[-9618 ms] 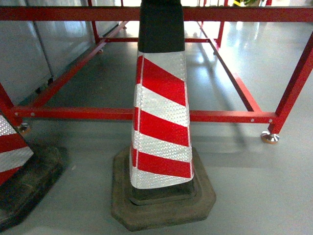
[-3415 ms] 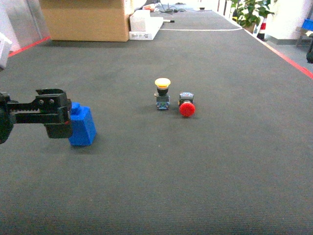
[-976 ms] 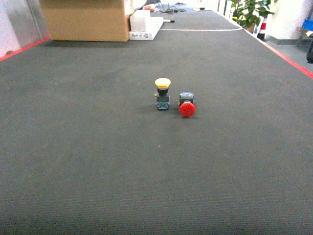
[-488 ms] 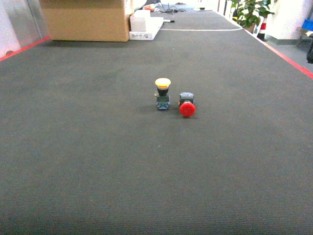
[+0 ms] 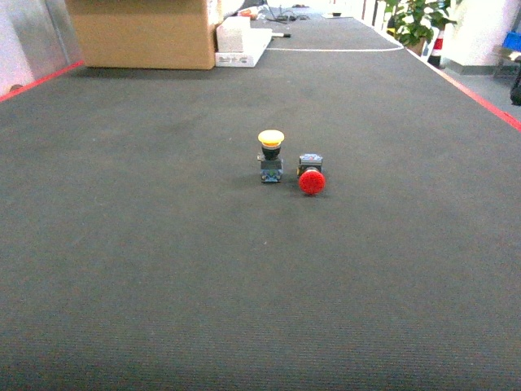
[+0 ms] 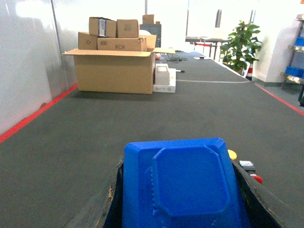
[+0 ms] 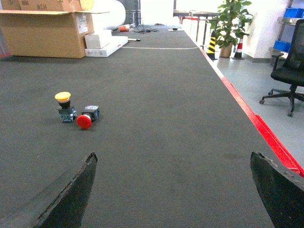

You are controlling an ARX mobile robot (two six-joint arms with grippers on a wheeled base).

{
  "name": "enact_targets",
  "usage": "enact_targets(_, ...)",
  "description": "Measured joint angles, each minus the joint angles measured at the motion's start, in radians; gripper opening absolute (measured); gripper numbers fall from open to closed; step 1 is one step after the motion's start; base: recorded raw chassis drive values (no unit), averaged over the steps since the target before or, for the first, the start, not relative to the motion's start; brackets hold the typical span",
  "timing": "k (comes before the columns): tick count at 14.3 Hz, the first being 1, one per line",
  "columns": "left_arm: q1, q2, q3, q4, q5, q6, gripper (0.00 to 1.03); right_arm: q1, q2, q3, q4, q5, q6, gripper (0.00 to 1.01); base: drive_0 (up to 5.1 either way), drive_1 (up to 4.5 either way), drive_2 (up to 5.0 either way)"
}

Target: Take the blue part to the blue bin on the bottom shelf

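My left gripper: jaws clamped on one blue part, held above the mat. My right gripper: jaws wide apart, holding nothing. One yellow button, one red button, on one dark mat.

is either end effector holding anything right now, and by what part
The left end effector grips the blue plastic block-shaped part by its two sides. The right end effector is open and empty.

The blue part fills the near foreground, clamped between the left gripper fingers; an open cardboard box sits far left.
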Motion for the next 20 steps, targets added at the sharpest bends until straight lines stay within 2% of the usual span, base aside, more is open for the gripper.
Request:
enact_targets(7, -0.001, 0.000, 0.000, 0.002, -0.003, 0.000, 0.45, 0.000, 0.000, 0.000, -0.002, 0.000, 0.000, 0.98, 0.0, 0.00, 0.0)
enact_targets(20, -0.003, -0.005, 0.000, 0.003, -0.003, 0.000, 0.45, 0.000, 0.000, 0.000, 0.002, 0.000, 0.000, 0.98, -0.1, -4.30, 4.2)
